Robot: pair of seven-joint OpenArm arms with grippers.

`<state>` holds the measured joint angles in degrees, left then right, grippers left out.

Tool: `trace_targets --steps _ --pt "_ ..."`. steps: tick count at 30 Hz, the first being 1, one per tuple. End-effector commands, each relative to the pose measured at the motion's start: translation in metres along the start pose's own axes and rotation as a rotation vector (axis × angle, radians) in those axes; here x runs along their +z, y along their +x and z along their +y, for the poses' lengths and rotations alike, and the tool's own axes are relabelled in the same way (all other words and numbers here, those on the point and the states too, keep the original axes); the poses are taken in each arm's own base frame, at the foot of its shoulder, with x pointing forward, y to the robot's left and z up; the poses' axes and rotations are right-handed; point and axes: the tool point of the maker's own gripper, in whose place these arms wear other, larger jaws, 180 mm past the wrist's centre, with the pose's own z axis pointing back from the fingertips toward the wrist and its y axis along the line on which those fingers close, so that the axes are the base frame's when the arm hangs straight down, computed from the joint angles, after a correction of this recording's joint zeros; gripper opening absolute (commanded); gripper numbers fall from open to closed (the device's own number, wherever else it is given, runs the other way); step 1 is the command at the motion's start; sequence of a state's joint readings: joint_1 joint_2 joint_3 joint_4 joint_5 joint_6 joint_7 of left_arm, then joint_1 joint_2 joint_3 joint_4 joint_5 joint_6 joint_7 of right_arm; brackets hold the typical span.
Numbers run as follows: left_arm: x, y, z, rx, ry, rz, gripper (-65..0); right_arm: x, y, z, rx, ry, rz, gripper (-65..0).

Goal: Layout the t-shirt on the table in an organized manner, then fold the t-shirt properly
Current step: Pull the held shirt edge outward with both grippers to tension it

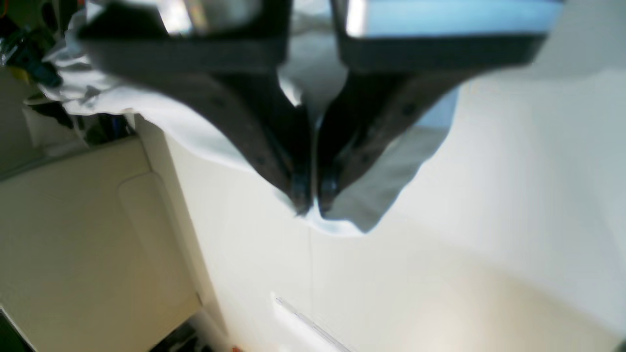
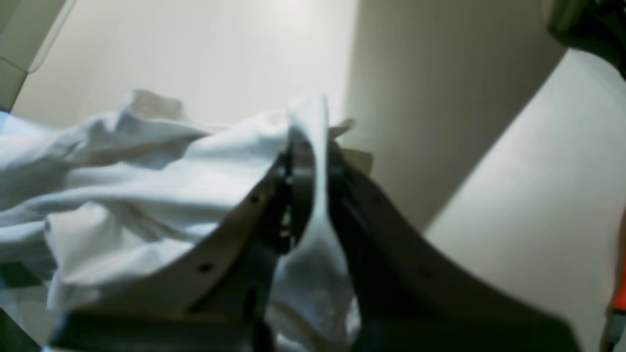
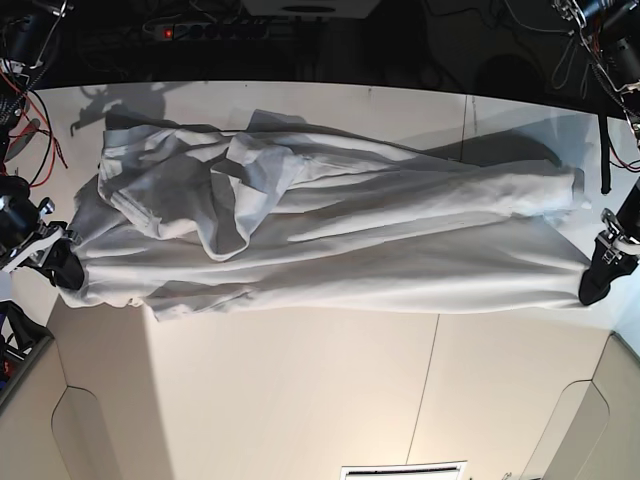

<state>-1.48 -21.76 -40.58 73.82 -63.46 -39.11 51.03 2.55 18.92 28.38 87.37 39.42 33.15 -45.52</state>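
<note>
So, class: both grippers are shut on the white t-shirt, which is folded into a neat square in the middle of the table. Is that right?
Not quite. The left gripper and right gripper are shut on the t-shirt, but it is not folded: the base view shows it stretched out, wrinkled, across the table between them.

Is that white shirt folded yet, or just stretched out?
Stretched out, unfolded: the wrinkled white cotton t-shirt spans the off-white table, still bunched near one end.

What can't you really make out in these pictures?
- Left wrist view: left gripper fingers blurred; they hide where they pinch the t-shirt.
- Right wrist view: right gripper blurred; cloth covers its tips.
- Base view: folds hide the collar; table edges cut off.
</note>
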Motion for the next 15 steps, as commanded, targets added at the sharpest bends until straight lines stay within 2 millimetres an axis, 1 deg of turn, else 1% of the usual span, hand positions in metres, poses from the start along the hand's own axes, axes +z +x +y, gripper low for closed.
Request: trace_targets --steps 1,7,12,15 --pt "0.002 0.024 -0.007 -0.038 -0.026 -0.061 -65.0 0.004 0.020 0.001 0.026 0.009 -0.053 -65.0" --pt "0.003 0.019 -0.003 -0.054 -0.004 -0.037 -65.0 0.000 0.005 0.009 0.029 0.032 0.020 -65.0" --pt "0.010 0.007 0.004 -0.047 0.015 -0.009 -65.0 0.001 -0.002 0.019 -0.005 0.089 0.059 -65.0" --pt "0.014 0.000 0.008 -0.040 0.026 0.007 -65.0 0.001 -0.006 0.021 -0.008 0.102 0.080 -65.0"
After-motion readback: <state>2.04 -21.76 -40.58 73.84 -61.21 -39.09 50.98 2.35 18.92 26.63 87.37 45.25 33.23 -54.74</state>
